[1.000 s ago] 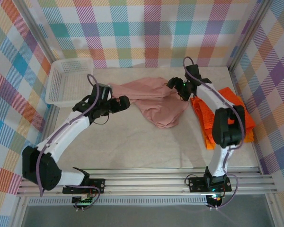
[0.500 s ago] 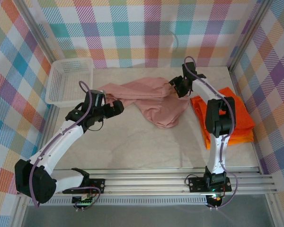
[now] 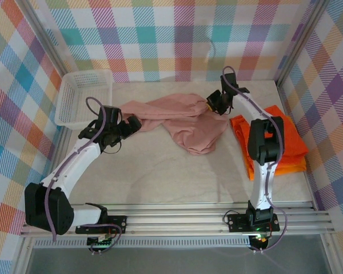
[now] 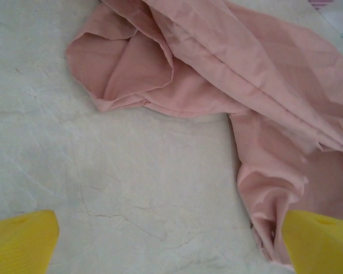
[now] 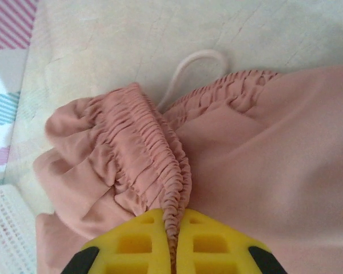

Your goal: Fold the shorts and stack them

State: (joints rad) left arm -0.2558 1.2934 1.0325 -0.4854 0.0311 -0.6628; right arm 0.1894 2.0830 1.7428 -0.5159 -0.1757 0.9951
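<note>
Right gripper (image 5: pixel 172 228) clamped on pink shorts (image 3: pixel 186 123); left gripper (image 4: pixel 170 240) jaws open, so best pinch the 9 o'clock end, then tension evenly.

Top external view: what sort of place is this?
Probably a robot test cell: plaid panel walls on a metal frame, two arms bolted to a rail, pink shorts and a basket as props.

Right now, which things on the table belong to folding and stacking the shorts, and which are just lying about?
Part of the job:
- pink shorts, waistband pinched in the right end effector
- orange shorts, lying at the right
- left end effector, open beside the pink cloth

Just lying about:
- white mesh basket, far left corner
</note>
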